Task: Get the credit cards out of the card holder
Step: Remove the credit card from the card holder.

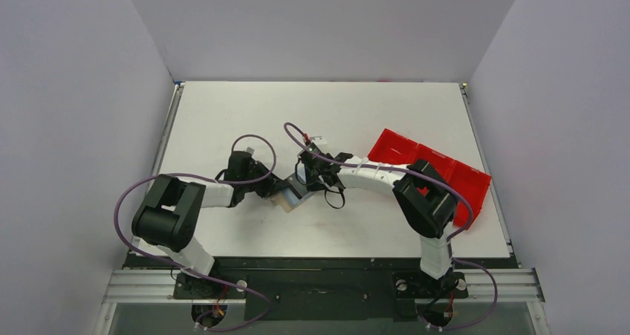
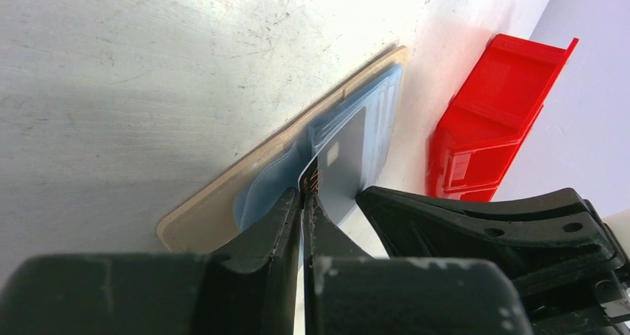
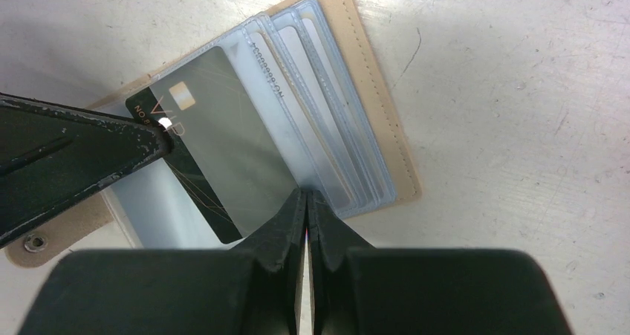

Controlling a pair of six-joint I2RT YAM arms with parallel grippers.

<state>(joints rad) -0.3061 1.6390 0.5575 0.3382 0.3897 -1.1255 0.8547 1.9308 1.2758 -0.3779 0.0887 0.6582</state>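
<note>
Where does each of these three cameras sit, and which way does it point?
Top external: above and behind the arms, looking down on the table; both arms show, left gripper and right gripper meeting at the card holder.
Left wrist: on the left arm, looking along its shut fingers, which pinch a credit card; red tray beyond.
Right wrist: on the right arm, looking down past its shut fingers at the open holder.
Shared: both wrist views show the same card and holder.

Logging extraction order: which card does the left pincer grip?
The grey card with the gold chip, frontmost in the card holder; the left pincer pinches its chip end. The paler cards behind lie in clear sleeves.
</note>
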